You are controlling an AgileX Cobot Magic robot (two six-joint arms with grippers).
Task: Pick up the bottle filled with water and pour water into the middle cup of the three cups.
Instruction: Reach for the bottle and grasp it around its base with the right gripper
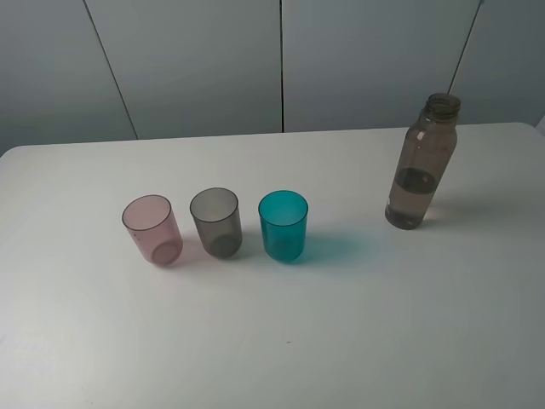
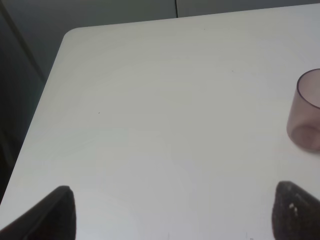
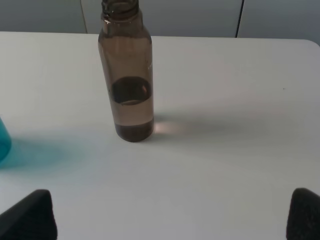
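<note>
the left tool (image 2: 175, 202) and right tool (image 3: 172, 202) show blunt matte black fingertips (image 2: 55, 217).

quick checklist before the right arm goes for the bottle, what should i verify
1. Bottle upright and standing alone on the table: ok
2. Bottle part full of water, no cap on the neck: ok
3. Right gripper open, empty, facing the bottle: ok
4. Middle cup upright between the pink cup and the teal cup, none touching: ok
5. Left gripper open, empty, apart from the pink cup: ok
</note>
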